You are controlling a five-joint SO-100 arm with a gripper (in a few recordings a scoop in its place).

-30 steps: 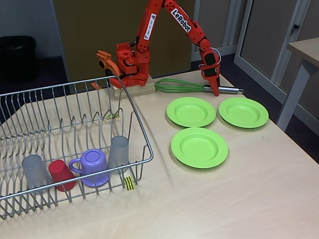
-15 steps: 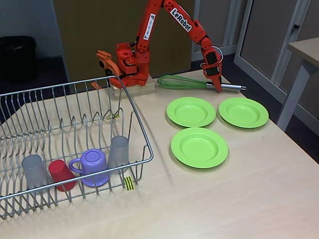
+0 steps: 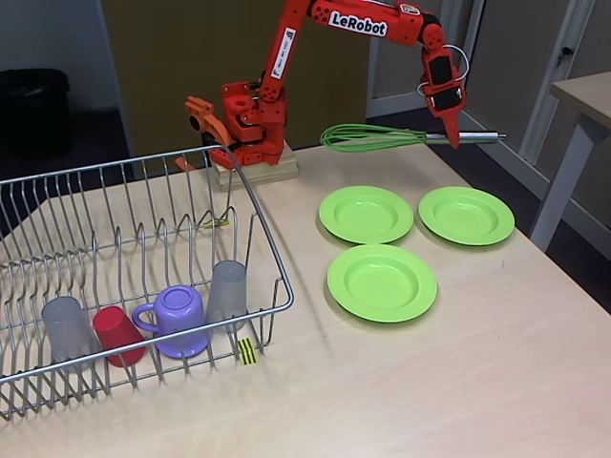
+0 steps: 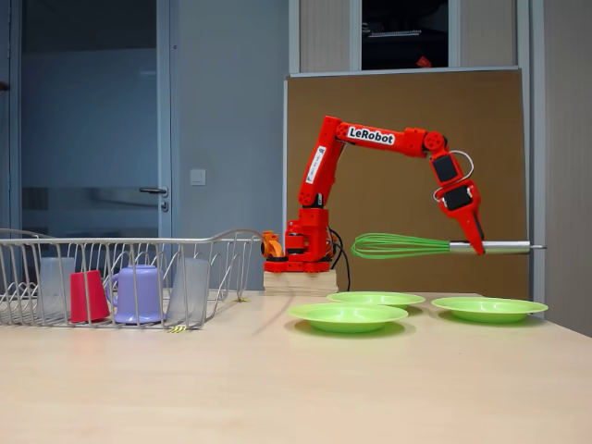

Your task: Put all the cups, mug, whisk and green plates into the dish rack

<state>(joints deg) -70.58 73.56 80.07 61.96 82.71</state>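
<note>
My pincer [image 3: 452, 136] [image 4: 478, 246] is clenched on the whisk [image 3: 382, 137] [image 4: 407, 245], gripping its silver handle just past the green wires. The whisk hangs level in the air above the table [image 3: 458, 382] [image 4: 277, 388], well clear of it, wires pointing toward my base. In the high fixed view it sits at about 1 o'clock from the picture's centre. Below it lie the three green plates [image 3: 366, 214] [image 4: 348, 316], flat on the table and close together without touching: one nearest my base, one at 3 o'clock from that [image 3: 466, 215], one toward the front [image 3: 382, 282]. The dish rack [image 3: 253, 205] [image 4: 222, 242] fills the side toward 9 o'clock. Along its front edge stand, upside down, a grey cup [image 3: 67, 328], the red cup [image 3: 118, 335] [image 4: 88, 296], the purple mug [image 3: 178, 322] [image 4: 139, 294] with its handle toward the red cup, and a second grey cup [image 3: 227, 295] [image 4: 190, 289].
</note>
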